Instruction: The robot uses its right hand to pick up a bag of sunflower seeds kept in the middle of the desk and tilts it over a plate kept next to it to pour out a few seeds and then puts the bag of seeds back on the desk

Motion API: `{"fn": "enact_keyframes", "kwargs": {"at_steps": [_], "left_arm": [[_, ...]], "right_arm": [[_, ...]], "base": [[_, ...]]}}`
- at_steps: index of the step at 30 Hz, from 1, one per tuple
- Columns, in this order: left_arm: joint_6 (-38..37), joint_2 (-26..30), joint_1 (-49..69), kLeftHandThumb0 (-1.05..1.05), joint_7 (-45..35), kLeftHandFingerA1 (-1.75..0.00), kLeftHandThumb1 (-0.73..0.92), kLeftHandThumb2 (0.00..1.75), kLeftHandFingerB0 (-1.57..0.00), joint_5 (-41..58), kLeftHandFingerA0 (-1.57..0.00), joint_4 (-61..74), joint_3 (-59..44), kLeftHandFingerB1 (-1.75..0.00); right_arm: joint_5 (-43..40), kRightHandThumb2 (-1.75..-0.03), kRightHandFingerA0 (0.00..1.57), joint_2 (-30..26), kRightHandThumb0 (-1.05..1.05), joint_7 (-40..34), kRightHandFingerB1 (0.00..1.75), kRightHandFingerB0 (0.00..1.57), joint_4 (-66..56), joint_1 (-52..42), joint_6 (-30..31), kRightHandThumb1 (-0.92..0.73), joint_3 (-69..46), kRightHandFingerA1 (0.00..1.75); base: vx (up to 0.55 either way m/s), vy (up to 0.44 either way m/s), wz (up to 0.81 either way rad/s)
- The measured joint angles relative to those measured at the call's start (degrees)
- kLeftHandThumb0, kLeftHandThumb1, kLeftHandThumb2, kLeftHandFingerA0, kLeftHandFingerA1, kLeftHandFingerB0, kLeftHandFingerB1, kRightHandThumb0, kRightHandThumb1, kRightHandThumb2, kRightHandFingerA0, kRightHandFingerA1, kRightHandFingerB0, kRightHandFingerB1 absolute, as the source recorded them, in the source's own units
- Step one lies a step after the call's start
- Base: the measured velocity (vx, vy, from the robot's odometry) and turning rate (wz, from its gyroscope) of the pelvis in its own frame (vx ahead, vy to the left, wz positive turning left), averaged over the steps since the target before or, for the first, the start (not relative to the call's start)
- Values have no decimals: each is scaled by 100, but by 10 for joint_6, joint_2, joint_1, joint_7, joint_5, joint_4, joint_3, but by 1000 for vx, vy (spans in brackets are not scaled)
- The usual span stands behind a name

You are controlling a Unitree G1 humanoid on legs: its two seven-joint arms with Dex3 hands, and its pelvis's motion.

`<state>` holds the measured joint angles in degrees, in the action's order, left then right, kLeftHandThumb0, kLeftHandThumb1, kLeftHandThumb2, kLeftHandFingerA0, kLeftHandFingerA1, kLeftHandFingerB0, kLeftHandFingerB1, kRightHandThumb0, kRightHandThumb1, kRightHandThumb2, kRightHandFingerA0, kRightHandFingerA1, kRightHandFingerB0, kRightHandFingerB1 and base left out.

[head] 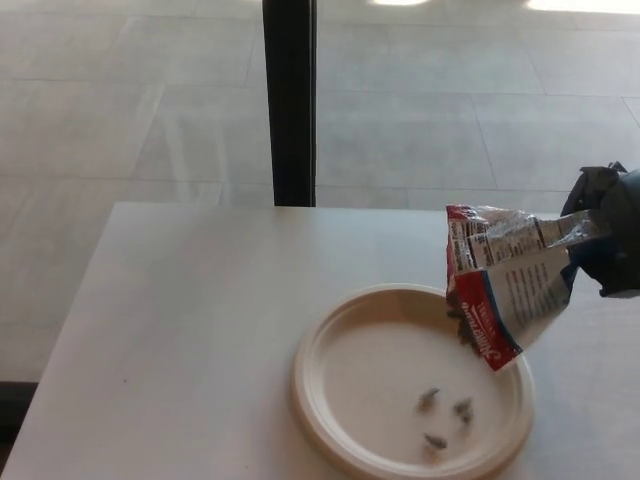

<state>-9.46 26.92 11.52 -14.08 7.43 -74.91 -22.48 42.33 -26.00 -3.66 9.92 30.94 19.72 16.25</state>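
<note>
Bag of sunflower seeds: red, white and silver foil, held in the air and tipped steeply, mouth end lowest and pointing down-left from the right hand. The crumpled silver upper end is at the hand; the red-printed lower end hangs over the right part of the plate, clear of its surface. A small dark cluster sits at the bag's mouth, likely seeds leaving it; too blurred to confirm.

Right hand: black, at the right edge of the frame, only partly in view. Fingers closed on the bag's upper right end; the bag is carried by this grip alone.

Seeds: a few small dark pieces lie on the plate floor, below and left of the hand, just under and left of the bag's mouth. They sit near each other but apart.

Plate: round, cream, shallow raised rim, resting flat on the desk, below and left of the hand.

Desk: white top, bare to the left of the plate.

Beyond the desk's far edge: grey tiled floor and a dark vertical post, up-left of the hand.

Left hand: not visible.
</note>
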Motion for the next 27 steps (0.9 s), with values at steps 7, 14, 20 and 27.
{"fn": "enact_keyframes", "kwargs": {"at_steps": [7,14,20,27], "left_arm": [[0,3,1,-73,-1,-57,72,62,-50,0,-50,1,1,-42],[0,3,1,-73,-1,-57,73,62,-51,0,-49,1,3,-43],[0,3,2,-75,-1,-58,71,62,-50,0,-49,1,3,-42],[0,3,6,-74,-5,-56,74,62,-47,0,-47,0,1,-42]], "right_arm": [[10,-93,93,0,-29,2,149,75,-4,14,0,-45,3,175],[12,-92,93,0,-30,2,119,79,-12,14,-2,-51,3,175],[12,-92,94,4,-32,16,93,82,-16,14,12,-58,2,175],[-3,-97,89,49,-29,25,145,78,-30,-21,41,-52,-36,175]], "base": [[0,0,0],[0,0,0],[0,0,0],[0,0,0]]}}
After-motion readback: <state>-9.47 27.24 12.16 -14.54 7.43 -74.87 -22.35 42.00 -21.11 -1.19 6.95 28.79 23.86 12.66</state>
